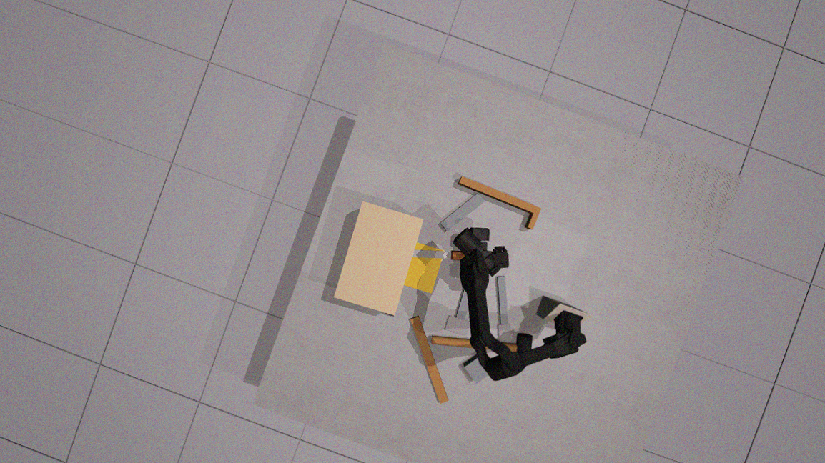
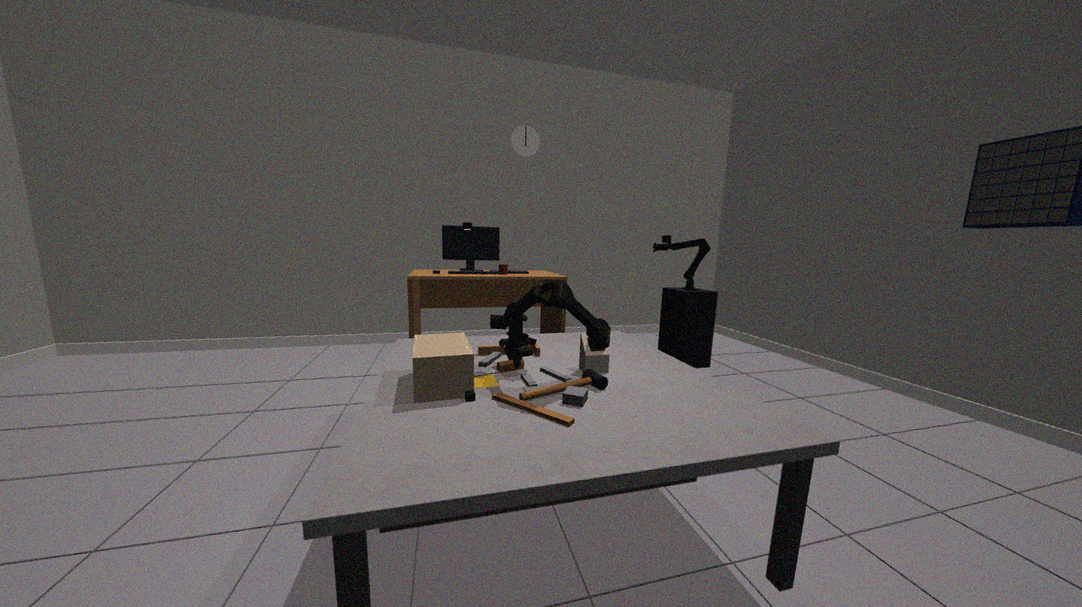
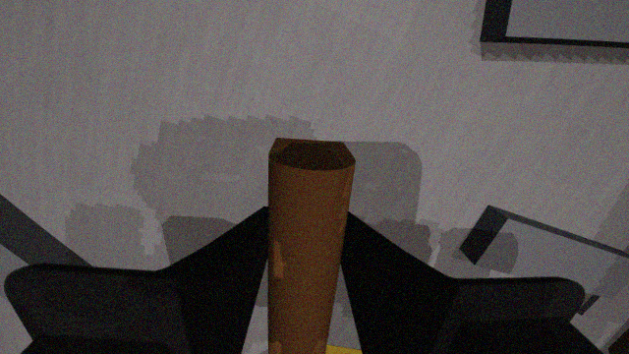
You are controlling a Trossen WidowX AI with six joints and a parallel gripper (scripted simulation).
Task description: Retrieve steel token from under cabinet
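Observation:
The tan cabinet [image 1: 379,257] [image 2: 444,370] stands on the table. The yellow marked area [image 1: 421,281] [image 2: 486,382] lies along its front, partly shaded; a sliver of it [image 3: 345,350] shows at the bottom edge of the wrist view. My gripper [image 1: 459,256] [image 2: 517,362] [image 3: 305,216] is shut on a round brown wooden handle [image 1: 455,255] [image 2: 508,365] [image 3: 310,197], held just beyond the area's outer edge. The handle's far part is hidden, and its height above the table is hard to tell. I cannot make out the steel token in any view; the vent slots do not show.
An L-shaped wooden piece [image 1: 498,194] and a grey bar [image 1: 461,212] lie to one side. A wooden stick [image 1: 429,362] [image 2: 534,409], a black-headed hammer [image 1: 450,341] [image 2: 554,388] and a grey block [image 2: 575,396] lie to the other. A grey T-shaped tool [image 1: 499,299] lies near the arm.

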